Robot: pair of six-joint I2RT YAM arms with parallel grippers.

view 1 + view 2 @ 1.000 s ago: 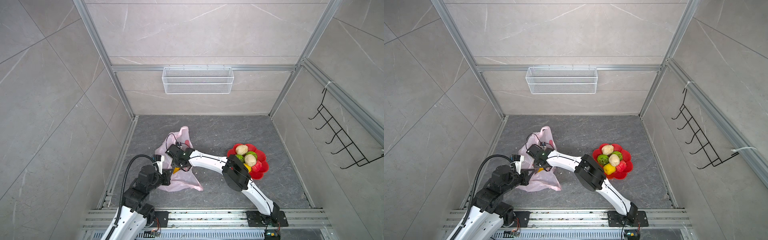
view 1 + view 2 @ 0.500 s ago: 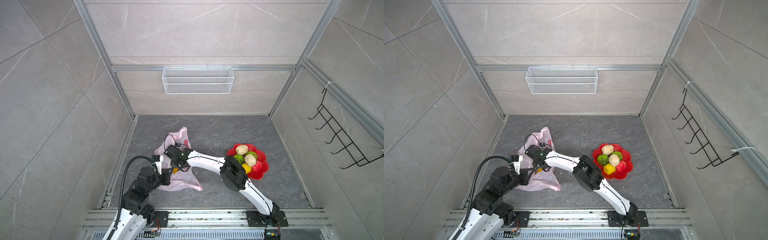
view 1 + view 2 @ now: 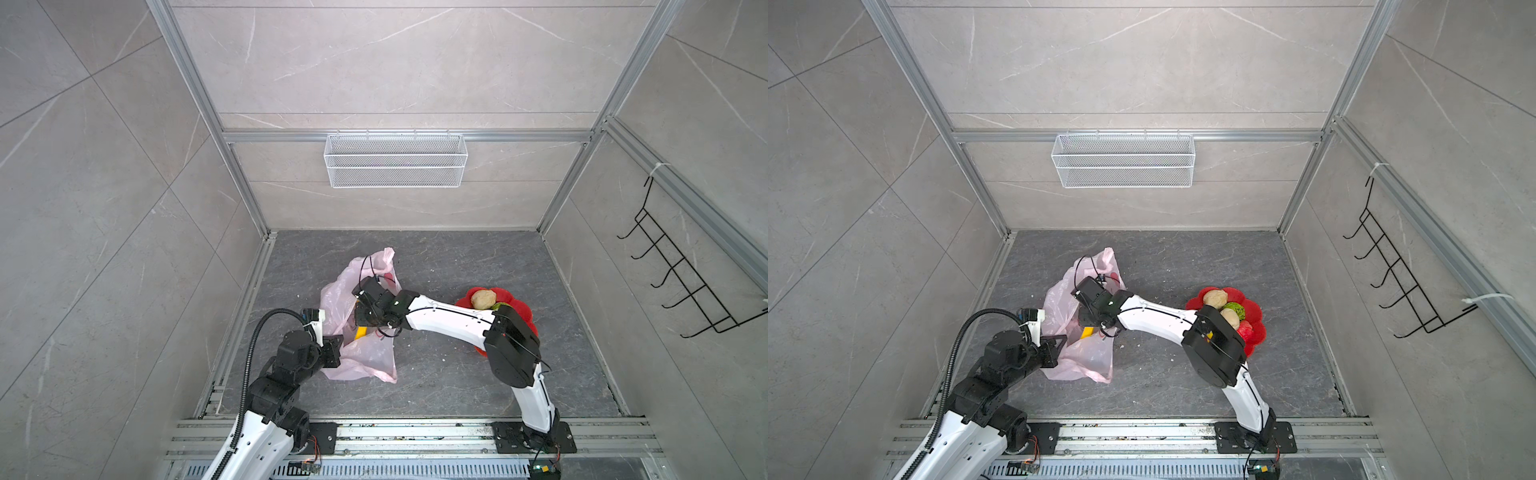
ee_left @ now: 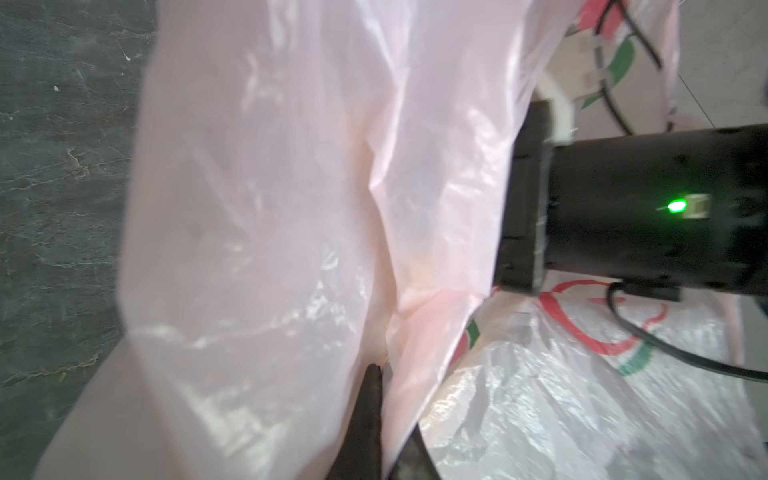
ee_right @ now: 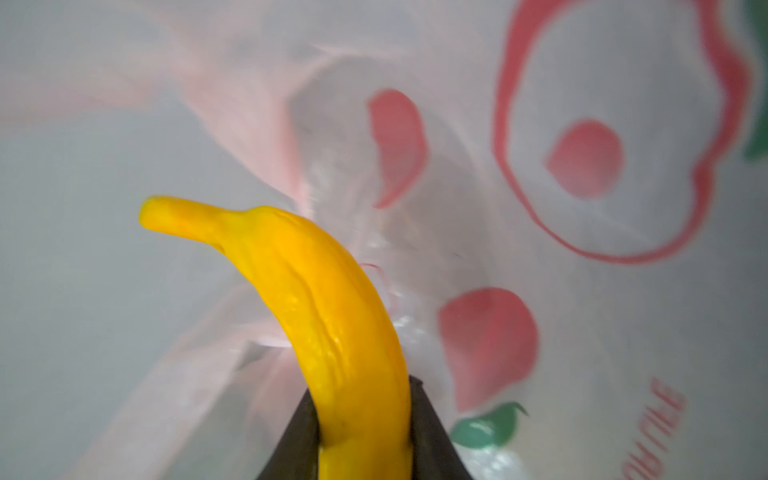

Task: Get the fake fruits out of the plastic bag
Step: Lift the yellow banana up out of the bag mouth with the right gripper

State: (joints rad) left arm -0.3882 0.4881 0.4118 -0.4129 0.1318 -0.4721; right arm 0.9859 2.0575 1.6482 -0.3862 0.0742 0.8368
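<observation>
The right gripper point(image 5: 363, 390) clamps the banana point(image 5: 316, 299) inside the plastic bag point(image 4: 257, 208). The left gripper point(image 4: 382, 374), fully closed, pinches the bag's edge. The red plate point(image 3: 1252, 309) lies at 3 o'clock from it.

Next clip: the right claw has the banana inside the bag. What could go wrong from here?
The banana sticks far out beyond the right claw, so it could swing or slip as it lifts. The bag lies close around it and may snag and get dragged along, perhaps pulling free of the left claw, shut on its edge.
</observation>
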